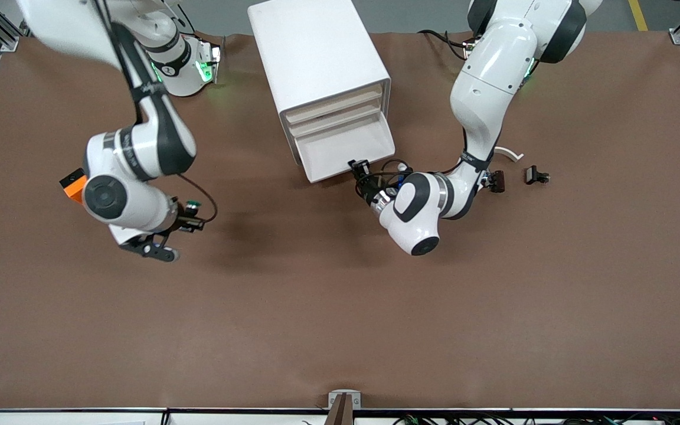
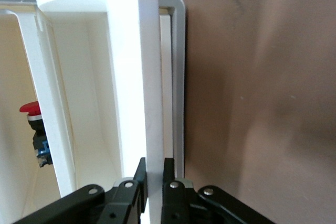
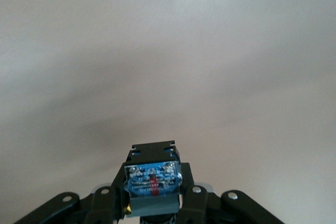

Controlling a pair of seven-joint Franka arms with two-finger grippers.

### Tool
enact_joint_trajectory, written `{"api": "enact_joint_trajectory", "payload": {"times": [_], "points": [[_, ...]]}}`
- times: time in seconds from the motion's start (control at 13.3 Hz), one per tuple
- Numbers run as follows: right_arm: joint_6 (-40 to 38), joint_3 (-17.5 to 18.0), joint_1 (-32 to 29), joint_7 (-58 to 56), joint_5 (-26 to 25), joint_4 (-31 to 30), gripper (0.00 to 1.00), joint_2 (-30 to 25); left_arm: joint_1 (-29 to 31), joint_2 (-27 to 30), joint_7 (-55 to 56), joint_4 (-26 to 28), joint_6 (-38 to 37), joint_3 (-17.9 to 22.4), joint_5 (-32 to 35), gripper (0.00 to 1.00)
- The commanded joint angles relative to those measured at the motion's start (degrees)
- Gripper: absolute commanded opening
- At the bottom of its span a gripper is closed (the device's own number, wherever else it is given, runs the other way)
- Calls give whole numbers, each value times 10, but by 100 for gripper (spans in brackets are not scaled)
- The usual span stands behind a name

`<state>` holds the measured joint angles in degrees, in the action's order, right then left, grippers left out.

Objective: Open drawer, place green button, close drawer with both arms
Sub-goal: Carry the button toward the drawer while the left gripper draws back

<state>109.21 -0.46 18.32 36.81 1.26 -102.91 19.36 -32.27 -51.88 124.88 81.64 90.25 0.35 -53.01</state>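
The white cabinet (image 1: 316, 53) stands at the table's middle, close to the arms' bases. Its third drawer (image 1: 340, 150), a shallow white tray, is pulled out and shows nothing inside. My left gripper (image 1: 359, 167) is near the middle of the drawer's front edge, shut on the drawer's front wall (image 2: 149, 103); one finger (image 2: 139, 174) is inside the wall and the other outside. My right gripper (image 1: 195, 215) hangs over bare table toward the right arm's end, shut on the button (image 1: 192, 206). The button's bluish base (image 3: 152, 179) sits between that gripper's (image 3: 153, 187) fingers, green cap up.
An orange block (image 1: 72, 184) lies partly hidden by the right arm. A dark-brown part (image 1: 497, 180), a white arc (image 1: 508, 152) and a small black part (image 1: 535, 175) lie toward the left arm's end. A red-capped part (image 2: 31, 111) shows past a white drawer wall.
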Motion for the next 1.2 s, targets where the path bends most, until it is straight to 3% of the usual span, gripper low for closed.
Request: {"api": "enact_joint_trajectory", "payload": {"times": [0.0,0.08,0.15,0.23,0.6,0.9,1.13], "points": [[-64,-5,55,124,3,55,2,-1,0,-15,-27,-21,29,7,-6,53],[-73,-5,78,175,4,69,2,0,0,-13,-28,-24,29,11,-6,81],[-72,-5,99,213,4,75,1,1,1,-12,-29,-27,29,18,-6,84],[-70,-5,115,241,6,79,1,2,4,-10,-28,-34,29,24,-6,98],[-60,-4,189,383,22,96,1,18,53,-3,-27,-96,27,46,-1,100],[-7,-5,234,496,69,95,2,36,62,33,-69,-104,20,118,0,100],[30,-5,272,565,74,94,1,59,62,59,-97,-104,14,172,0,100]]}}
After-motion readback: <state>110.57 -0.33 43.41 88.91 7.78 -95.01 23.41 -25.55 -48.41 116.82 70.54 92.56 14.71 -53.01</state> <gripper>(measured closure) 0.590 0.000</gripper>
